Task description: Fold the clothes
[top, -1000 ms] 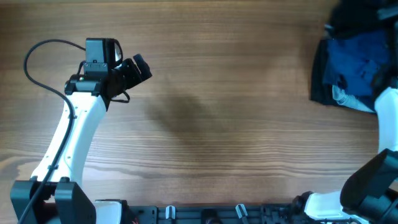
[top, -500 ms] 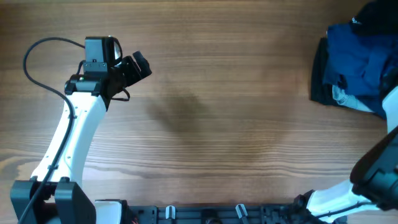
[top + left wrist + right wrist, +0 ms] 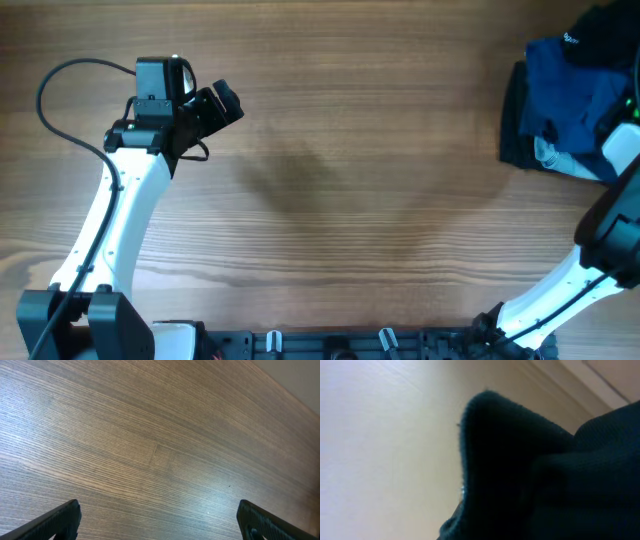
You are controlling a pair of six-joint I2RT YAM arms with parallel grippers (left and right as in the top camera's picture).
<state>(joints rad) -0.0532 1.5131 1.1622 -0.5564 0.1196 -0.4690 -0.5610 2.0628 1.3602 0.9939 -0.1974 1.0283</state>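
Note:
The clothes, a black garment [image 3: 606,24] with a tiny white mark, are bunched at the far right of the overhead view, above a blue pile. In the right wrist view the same black fabric [image 3: 545,475] fills the lower right and hides my right gripper's fingers; that gripper is shut and seems to hold the cloth. My left gripper [image 3: 228,108] hovers far off over the left of the table. In its wrist view it [image 3: 157,522] stands wide open, with only bare wood between the fingers [image 3: 60,520].
Bright blue garments [image 3: 570,100] with a pale grey patch [image 3: 548,152] lie heaped at the right edge, and a dark fabric edge [image 3: 512,120] shows along their left side. The right arm's white link [image 3: 622,150] lies below that pile. The wooden table [image 3: 380,180] spans the middle.
The black garment has shifted rightward at the top right corner, uncovering more of the blue pile. The right arm has swung further over the pile. The left arm has not moved.

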